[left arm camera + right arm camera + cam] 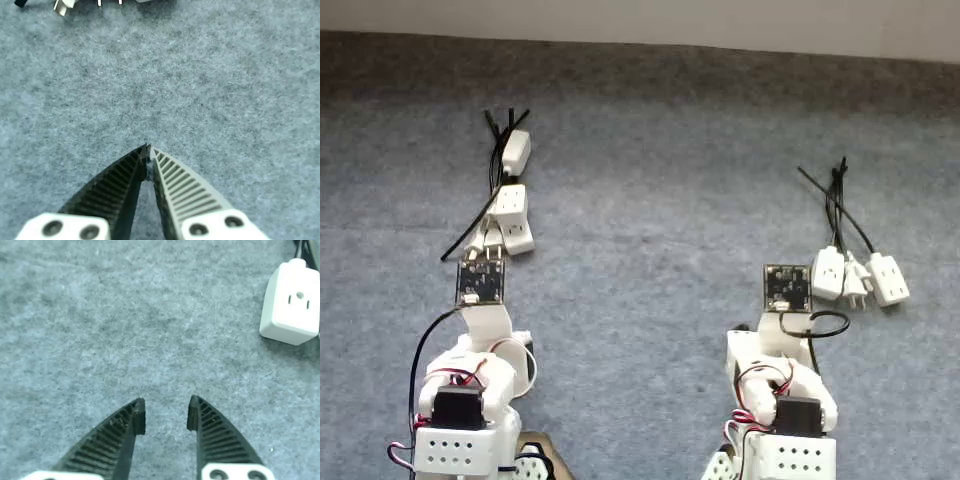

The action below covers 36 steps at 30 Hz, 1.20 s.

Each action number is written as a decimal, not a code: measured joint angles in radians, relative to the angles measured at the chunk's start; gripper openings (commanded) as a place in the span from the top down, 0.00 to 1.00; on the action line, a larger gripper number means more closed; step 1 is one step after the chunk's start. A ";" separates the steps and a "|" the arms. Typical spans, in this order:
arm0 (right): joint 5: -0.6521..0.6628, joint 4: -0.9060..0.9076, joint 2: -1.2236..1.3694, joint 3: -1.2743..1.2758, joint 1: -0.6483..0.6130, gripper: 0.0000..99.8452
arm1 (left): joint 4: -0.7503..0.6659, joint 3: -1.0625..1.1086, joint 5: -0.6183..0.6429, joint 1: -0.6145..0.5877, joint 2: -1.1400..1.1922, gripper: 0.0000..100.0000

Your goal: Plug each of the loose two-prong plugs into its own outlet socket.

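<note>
Left hand (pixel 150 151): fingertips pressed together, pinching nothing, over bare grey tabletop (pixel 210 90) toward the near edge, left side. Left cluster lies just beyond it toward the far edge. The left plug (pixel 488 240) has its prongs pointing back at the hand and lies beside the left socket (pixel 519 238). The rear socket (pixel 508 203) and a white adapter (pixel 516 152) lie behind, with black cords (pixel 480 225) threaded through.

Right hand (pixel 166 412): fingers spread, empty, over bare tabletop. Right cluster lies beyond it, toward the right edge: near right socket (pixel 292 305) slots up, then right plug (pixel 857 280), then outer right socket (pixel 888 280), close-packed. No plug seated yet.

Risks, as judged:
- Sockets lie loose, so pushing a plug in would likely slide the socket unless it is braced.
- Clusters are well apart, so bracing with the other arm looks doubtful.
- Tangled cords could drag neighbouring pieces.
- Left hand must open before any grasp.
</note>
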 measured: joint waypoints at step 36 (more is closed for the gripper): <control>0.000 0.000 0.000 0.000 0.000 0.85 | 0.000 -0.021 0.006 -0.002 0.000 0.99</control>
